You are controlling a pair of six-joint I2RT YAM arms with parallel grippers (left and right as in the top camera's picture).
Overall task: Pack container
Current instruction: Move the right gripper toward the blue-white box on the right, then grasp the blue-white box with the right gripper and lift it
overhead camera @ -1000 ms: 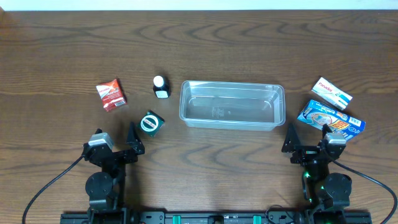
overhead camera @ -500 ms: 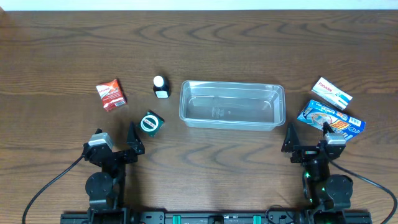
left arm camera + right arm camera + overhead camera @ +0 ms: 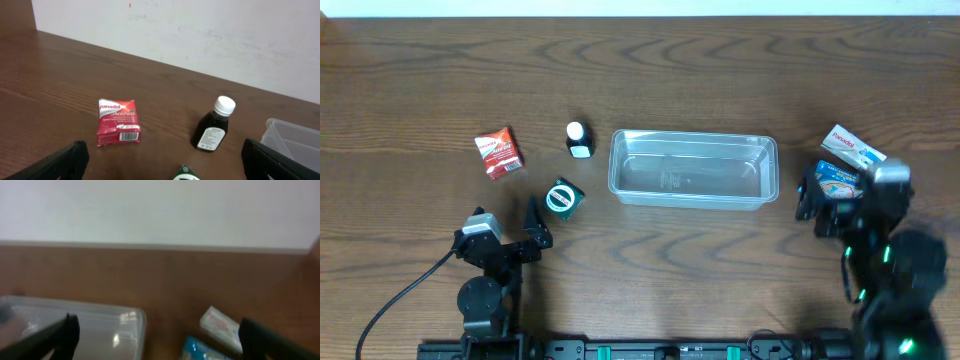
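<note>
Right pincer point(image 3: 825, 208) moved forward, spread like left pincer point(image 3: 505, 218), beside clear rimmed container point(image 3: 692, 135).

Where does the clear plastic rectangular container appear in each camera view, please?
Overhead: the clear plastic rectangular container lies at the centre.
Left wrist: only one corner of the container, low at the right edge.
Right wrist: the container, lower left, blurred.
Shared landmark: the brown wooden table, its far edge meeting white.

Soft, even light covers the worktop point(image 3: 720, 60), shadows faint. The left wrist view is sharp. Everything ahead of the right claw point(image 3: 157, 324) is smeared, perhaps by motion; overhead that claw blurs too.
</note>
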